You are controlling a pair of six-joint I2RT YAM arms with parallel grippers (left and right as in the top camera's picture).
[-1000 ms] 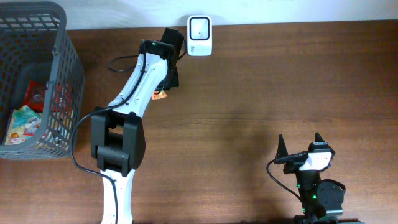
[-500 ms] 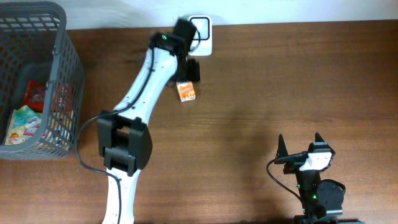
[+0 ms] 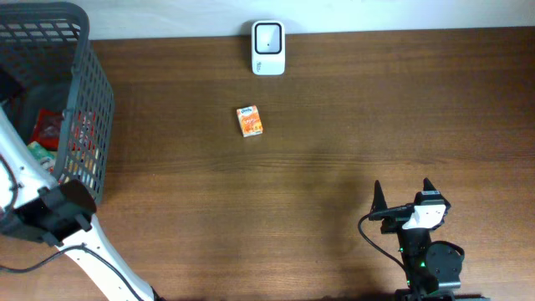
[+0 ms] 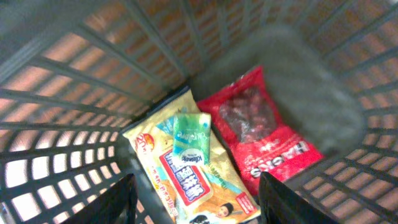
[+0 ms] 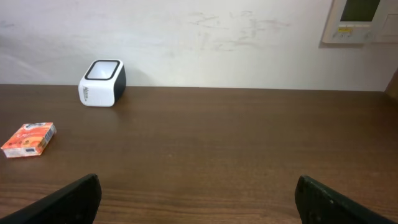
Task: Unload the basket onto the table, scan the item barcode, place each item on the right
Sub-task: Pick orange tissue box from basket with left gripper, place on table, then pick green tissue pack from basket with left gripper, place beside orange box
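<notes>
Now orange box (image 3: pixel 250 121) lies released; left arm (image 3: pixel 58 209) reached basket (image 3: pixel 94 100).

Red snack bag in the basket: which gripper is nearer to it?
Left. The left gripper hangs over the basket, well above the red snack bag; the right gripper sits far off to the right, outside the basket.

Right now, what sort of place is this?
Probably a mock shop checkout: a white barcode scanner, a grey basket holding snack packets, and a small orange box on the wooden table.
</notes>
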